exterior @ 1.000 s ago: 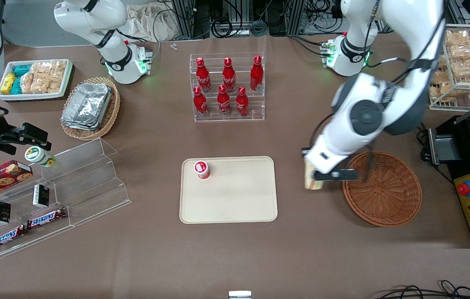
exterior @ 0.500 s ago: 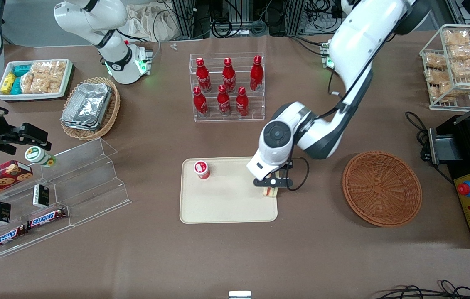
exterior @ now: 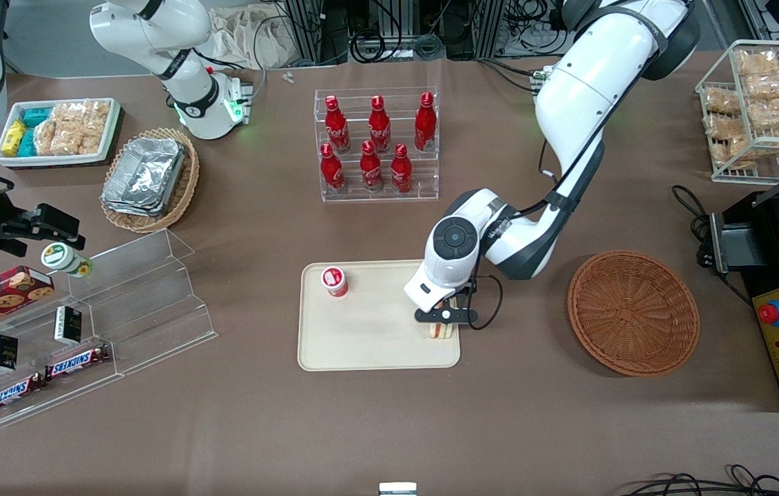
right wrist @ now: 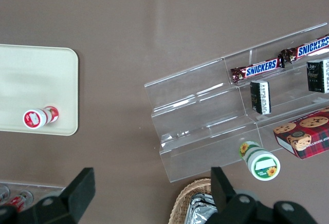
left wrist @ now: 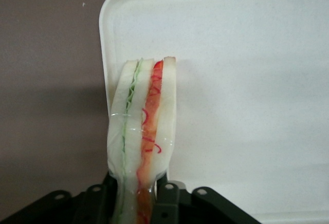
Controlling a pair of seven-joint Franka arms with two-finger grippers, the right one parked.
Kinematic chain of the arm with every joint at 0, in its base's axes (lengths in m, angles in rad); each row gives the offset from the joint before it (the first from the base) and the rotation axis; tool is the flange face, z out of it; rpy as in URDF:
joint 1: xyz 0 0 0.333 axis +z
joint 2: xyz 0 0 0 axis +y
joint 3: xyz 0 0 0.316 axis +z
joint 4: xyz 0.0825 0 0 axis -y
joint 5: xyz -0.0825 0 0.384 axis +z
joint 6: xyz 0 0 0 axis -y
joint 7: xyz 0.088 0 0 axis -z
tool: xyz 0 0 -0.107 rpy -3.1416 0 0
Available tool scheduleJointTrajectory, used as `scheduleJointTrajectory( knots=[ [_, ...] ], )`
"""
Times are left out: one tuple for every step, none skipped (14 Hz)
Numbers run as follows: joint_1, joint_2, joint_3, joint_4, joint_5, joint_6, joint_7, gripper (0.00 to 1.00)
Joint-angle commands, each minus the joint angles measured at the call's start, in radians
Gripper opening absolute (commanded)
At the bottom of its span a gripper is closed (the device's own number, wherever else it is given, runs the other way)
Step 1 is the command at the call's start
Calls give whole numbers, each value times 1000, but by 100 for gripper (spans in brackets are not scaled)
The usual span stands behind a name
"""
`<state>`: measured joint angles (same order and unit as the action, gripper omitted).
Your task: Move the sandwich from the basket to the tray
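**One sandwich pinched over the tray's corner**

Two fingers of the gripper (exterior: pixel 441 318) are pinching the sandwich (exterior: pixel 441 329), pressing on its outer bread faces; in the left wrist view the gripper (left wrist: pixel 138 193) is clamping the wedge's thick end. The sandwich (left wrist: pixel 144 136) is standing on edge, its long axis running away from the fingers and its cut edge showing a green layer beside a red-orange one.

It is sitting low over the tray (exterior: pixel 375 344), at the corner nearest the front camera on the working arm's end. In the wrist view the tray (left wrist: pixel 247 39) is showing its rounded corner and low rim just beside the bread, so little room is remaining on that side before bare table. Most of the tray's floor is lying open toward the parked arm's end, where a small red cup (exterior: pixel 335 281) with a white lid is standing near the rim farther from the front camera.

The basket (exterior: pixel 634 313) is resting well apart from the tray, toward the working arm's end. Red bottles (exterior: pixel 375 145) are standing in a clear rack farther from the camera than the tray. Toward the parked arm's end, candy bars (exterior: pixel 76 359) on a clear stepped shelf are reading "SNICKERS".
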<state>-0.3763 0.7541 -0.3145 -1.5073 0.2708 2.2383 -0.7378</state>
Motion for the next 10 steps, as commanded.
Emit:
scheduleJointTrajectory(
  knots=[
    [2, -15, 3, 27, 21, 1, -5, 100],
    [0, -50, 3, 25, 21, -3, -5, 100],
    [3, -97, 3, 22, 18, -32, -5, 100],
    [4, -158, 6, 22, 25, -111, -5, 100],
    [10, -214, 11, 25, 16, -199, 8, 100],
    [70, -254, 3, 27, -2, -259, 27, 100],
    [109, -298, -15, 25, -34, -307, 58, 100],
    [134, -340, -18, 25, -82, -353, 110, 100],
    [179, -370, -18, 27, -123, -389, 174, 100],
    [212, -399, -18, 32, -158, -417, 229, 100]
  ],
)
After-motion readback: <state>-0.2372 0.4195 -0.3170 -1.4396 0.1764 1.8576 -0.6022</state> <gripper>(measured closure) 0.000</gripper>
